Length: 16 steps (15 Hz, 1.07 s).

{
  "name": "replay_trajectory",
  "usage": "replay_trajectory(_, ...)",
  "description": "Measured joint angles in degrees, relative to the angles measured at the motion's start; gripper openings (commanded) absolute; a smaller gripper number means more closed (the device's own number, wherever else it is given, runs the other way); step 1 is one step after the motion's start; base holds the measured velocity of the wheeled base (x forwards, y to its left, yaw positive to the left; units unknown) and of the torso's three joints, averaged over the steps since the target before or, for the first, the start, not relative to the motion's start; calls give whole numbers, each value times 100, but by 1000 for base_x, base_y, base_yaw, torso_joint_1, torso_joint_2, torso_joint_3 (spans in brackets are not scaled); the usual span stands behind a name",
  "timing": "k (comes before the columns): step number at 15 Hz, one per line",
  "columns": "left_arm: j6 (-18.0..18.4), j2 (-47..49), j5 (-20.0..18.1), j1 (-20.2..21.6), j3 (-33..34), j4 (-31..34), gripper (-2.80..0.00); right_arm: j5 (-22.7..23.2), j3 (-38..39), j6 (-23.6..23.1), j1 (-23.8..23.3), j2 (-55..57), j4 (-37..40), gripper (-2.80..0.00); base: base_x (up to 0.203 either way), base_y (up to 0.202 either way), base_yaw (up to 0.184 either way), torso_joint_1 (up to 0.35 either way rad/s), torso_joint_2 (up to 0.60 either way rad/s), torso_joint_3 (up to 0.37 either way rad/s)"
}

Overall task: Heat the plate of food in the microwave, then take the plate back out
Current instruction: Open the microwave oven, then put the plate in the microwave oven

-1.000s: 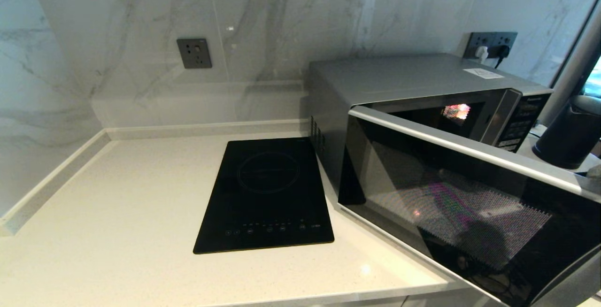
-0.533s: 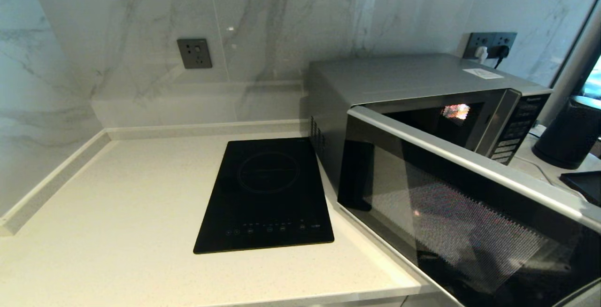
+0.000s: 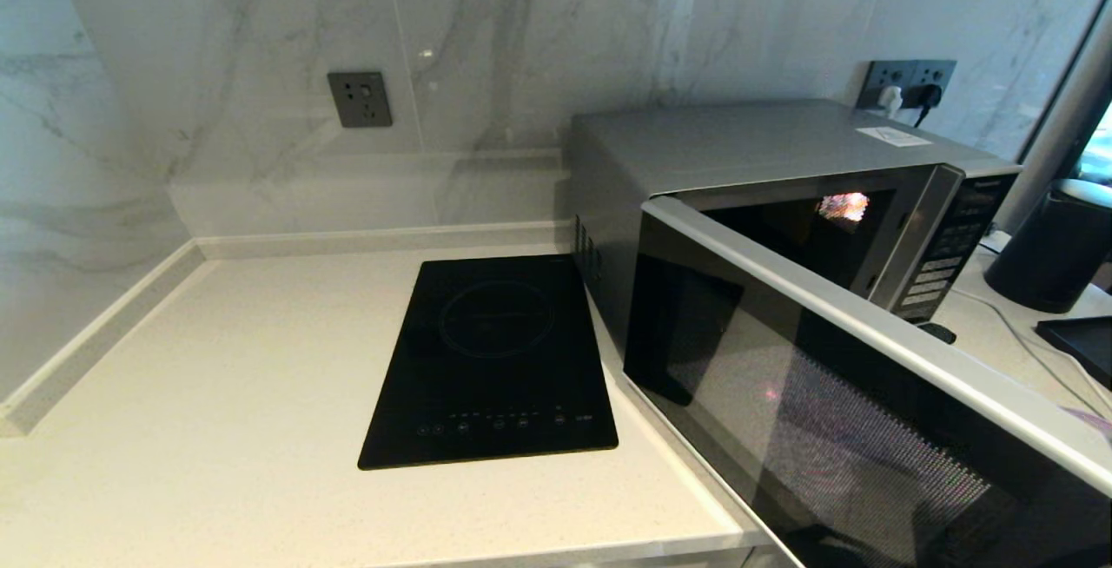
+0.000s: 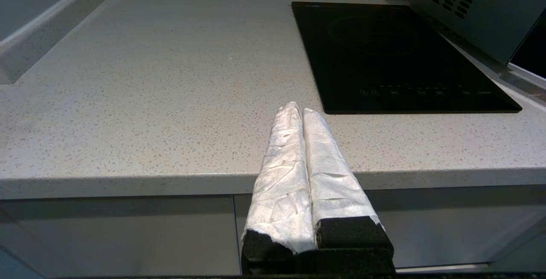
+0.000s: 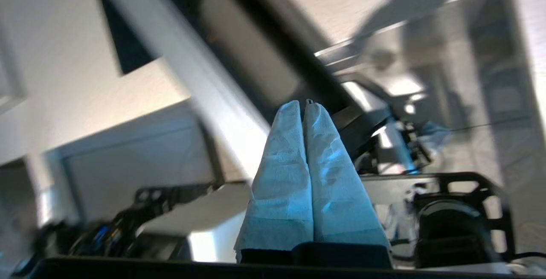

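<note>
Before me the microwave [image 3: 747,160] stands on the counter [image 3: 217,394] against the marble wall, its door [image 3: 834,403] swung wide toward me, dark glass facing out. A small light glows inside the cavity. Left of it, just beside, lies the black hob [image 3: 495,359]. A grey socket [image 3: 359,99] sits on the wall. At the far right stands a dark kettle [image 3: 1055,242].

On the desk [image 3: 217,394]: induction hob [image 3: 495,359] left of the microwave [image 3: 747,160], door [image 3: 834,394] swung open toward the front.
</note>
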Motion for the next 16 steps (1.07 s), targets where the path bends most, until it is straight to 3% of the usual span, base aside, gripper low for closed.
replay_trajectory(3, -3, 0, 0, 0, 0, 2, -280, -216, 658, 13, 201, -11, -213, -280, 0, 0, 0, 0, 0, 0)
replay_trajectory(12, -3, 0, 0, 0, 0, 2, -280, 624, 894, 178, 1358, -348, 16, -280, 0, 0, 0, 0, 0, 0)
replay_trajectory(16, -3, 0, 2, 0, 0, 2, -280, 1143, 938, 168, 1617, -395, 156, -280, 0, 0, 0, 0, 0, 0)
